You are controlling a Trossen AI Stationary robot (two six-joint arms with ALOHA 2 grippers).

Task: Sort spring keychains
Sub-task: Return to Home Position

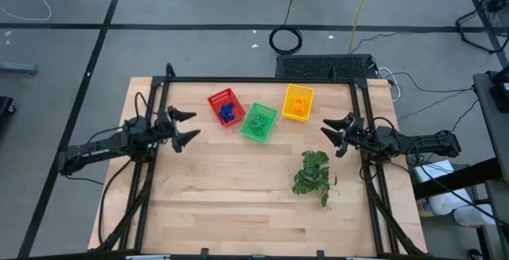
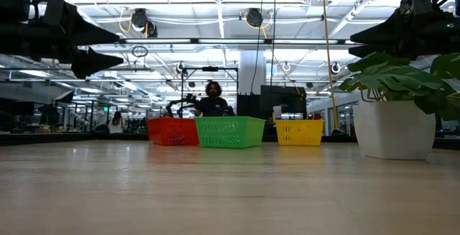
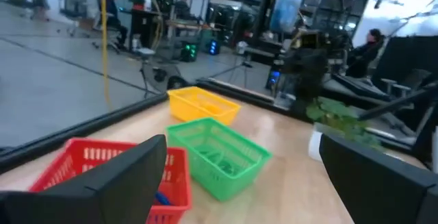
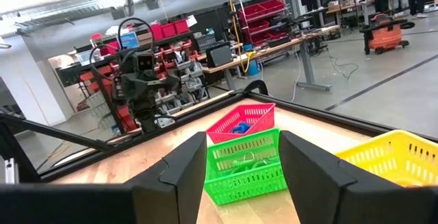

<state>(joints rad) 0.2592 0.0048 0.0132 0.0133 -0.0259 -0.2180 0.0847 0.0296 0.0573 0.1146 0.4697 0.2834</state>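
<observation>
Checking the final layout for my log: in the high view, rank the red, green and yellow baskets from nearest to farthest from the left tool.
From the left tool:
1. red basket, left end of the row.
2. green basket, middle.
3. yellow basket, right end.

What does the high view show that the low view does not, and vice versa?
High view only: blue keychains in the red basket, green keychains in the green basket, orange keychains in the yellow basket. Low view only: a person behind the baskets, the white pot. Both: the baskets, the plant, the left gripper and right gripper, open.
</observation>
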